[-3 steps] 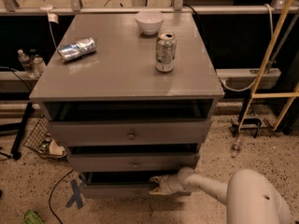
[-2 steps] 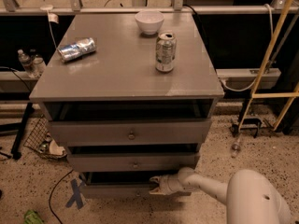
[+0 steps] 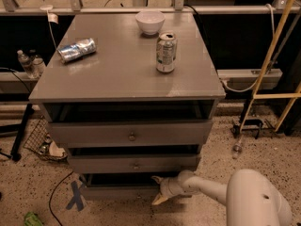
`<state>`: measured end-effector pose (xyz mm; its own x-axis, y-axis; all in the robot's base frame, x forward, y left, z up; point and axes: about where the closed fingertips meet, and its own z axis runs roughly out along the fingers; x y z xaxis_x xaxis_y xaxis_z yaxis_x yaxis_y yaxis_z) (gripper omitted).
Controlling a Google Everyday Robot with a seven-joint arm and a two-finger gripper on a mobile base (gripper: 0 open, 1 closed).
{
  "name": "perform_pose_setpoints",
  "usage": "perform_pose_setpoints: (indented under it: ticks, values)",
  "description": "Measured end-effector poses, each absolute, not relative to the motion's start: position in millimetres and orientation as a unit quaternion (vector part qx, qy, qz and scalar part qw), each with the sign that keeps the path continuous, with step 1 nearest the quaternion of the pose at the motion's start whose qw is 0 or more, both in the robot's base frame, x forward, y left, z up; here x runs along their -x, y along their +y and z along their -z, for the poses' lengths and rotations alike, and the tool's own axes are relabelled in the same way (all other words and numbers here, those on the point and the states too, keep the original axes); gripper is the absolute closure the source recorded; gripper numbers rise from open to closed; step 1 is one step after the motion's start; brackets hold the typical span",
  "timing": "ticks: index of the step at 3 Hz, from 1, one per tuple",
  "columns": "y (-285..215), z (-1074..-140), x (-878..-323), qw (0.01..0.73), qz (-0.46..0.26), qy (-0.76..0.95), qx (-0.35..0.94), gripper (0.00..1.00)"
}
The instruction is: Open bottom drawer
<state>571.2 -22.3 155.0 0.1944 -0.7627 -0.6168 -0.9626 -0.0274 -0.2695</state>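
The gripper (image 3: 159, 191) is held low at the front of the bottom drawer (image 3: 113, 191), lowest in the grey cabinet (image 3: 122, 76), probably to take its centre knob. The knob is not gripped.

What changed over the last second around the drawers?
Very little, except that the gripper has opened wider. The tool remains at the right end of the bottom drawer; both may have come slightly toward the camera, but the shift is too small to be sure. The can and bowl on the cabinet top have not moved.
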Motion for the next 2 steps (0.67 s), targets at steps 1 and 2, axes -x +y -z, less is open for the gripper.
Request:
perform_pose_setpoints:
  ticks: [1, 2]
  values:
    - [-21.9, -149.8, -569.6, 0.323, -0.155, 0.622, 0.696, 0.5]
    - [-23.0, -154.8, -567.1, 0.324, -0.148, 0.625, 0.694, 0.74]
